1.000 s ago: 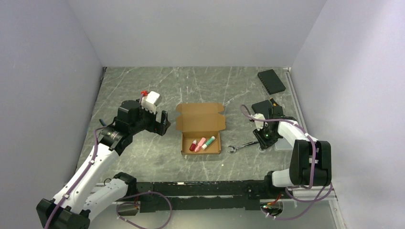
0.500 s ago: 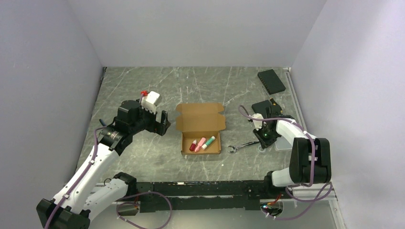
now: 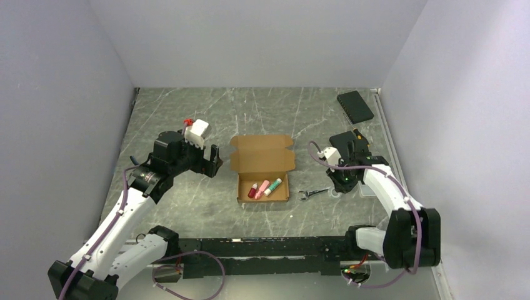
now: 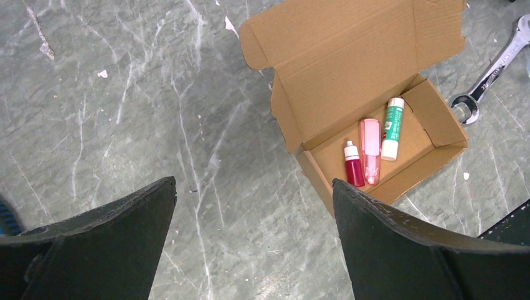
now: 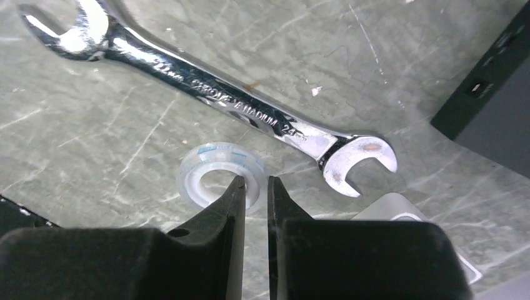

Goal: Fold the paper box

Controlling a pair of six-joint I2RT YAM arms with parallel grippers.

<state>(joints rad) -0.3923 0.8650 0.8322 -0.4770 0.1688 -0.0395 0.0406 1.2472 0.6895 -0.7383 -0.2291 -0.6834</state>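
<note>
**Top view.** Shows the paper box [image 3: 262, 164] open on the grey marbled table [image 3: 262, 112], lid laid back toward the far wall, between the two grippers. Puts the left gripper [image 3: 212, 161] just off the box's left side, fingers spread wide and holding nothing. Places the right gripper [image 3: 342, 181] well apart on the box's other side, tips down at the table beside a chrome wrench [image 3: 314, 193]. Gives too small a look here to tell that gripper's gap. Sets a black flat pad [image 3: 355, 106] far beyond the right fingers, near the back corner.

**Left wrist.** Frames the box [image 4: 375, 81] ahead and to the right of the wide-spread fingers [image 4: 125, 212], untouched by either. Reveals plain brown cardboard, with a small red bottle [image 4: 354, 169], a pink tube [image 4: 370, 150] and a green-and-white tube [image 4: 392, 128] lying side by side in the tray. Catches the wrench [image 4: 494, 75] beyond the box, far right of the left gripper [image 4: 253, 184].

**Right wrist.** Brings the right gripper [image 5: 256, 184] down with its fingers [image 5: 219, 212] almost together, only a slim gap between. Finds the rim of a clear tape roll [image 5: 206, 175] at that gap. Cannot tell whether the rim is squeezed or merely straddled. Lays the wrench [image 5: 237, 103] flat and aslant just beyond the fingertips.
</note>
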